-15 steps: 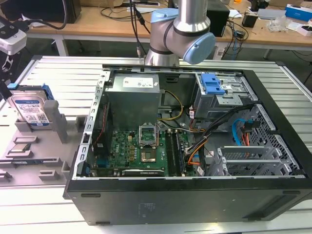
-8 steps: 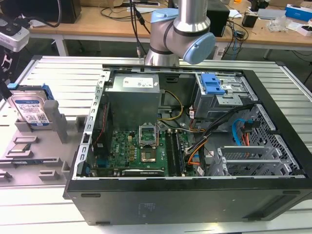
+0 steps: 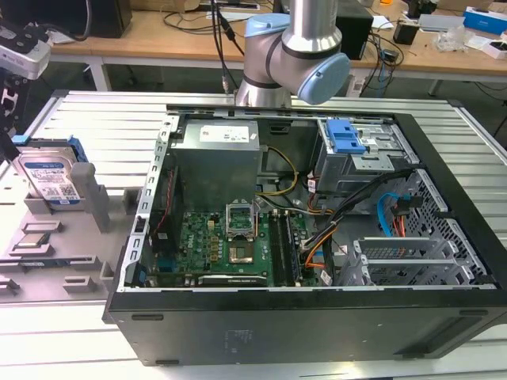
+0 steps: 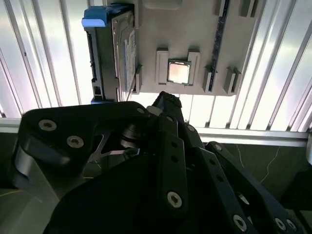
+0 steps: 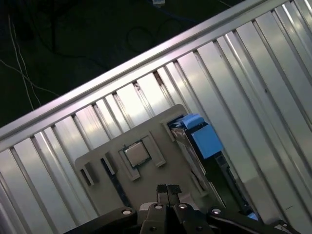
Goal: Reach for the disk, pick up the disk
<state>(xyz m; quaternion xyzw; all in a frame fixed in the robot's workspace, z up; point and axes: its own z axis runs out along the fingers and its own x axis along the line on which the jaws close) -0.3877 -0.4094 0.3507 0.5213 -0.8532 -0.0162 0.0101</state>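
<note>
Disk (image 3: 49,178) upright on edge in grey holder (image 3: 38,207), on slatted surface (image 3: 95,119) at exterior view's left.
Probably rigid, fairly heavy, shock-sensitive, with slick metal faces; best pinched across flat sides near top edge. Claw (image 5: 168,189) closed, empty, pointing down over holder, just beside disk, not touching.

ribbed aluminium table (image 3: 87,119), brightly lit. wooden workbench (image 3: 150,43) beyond it, littered with cables (image 3: 186,17) and small boxes (image 3: 485,19).
</note>
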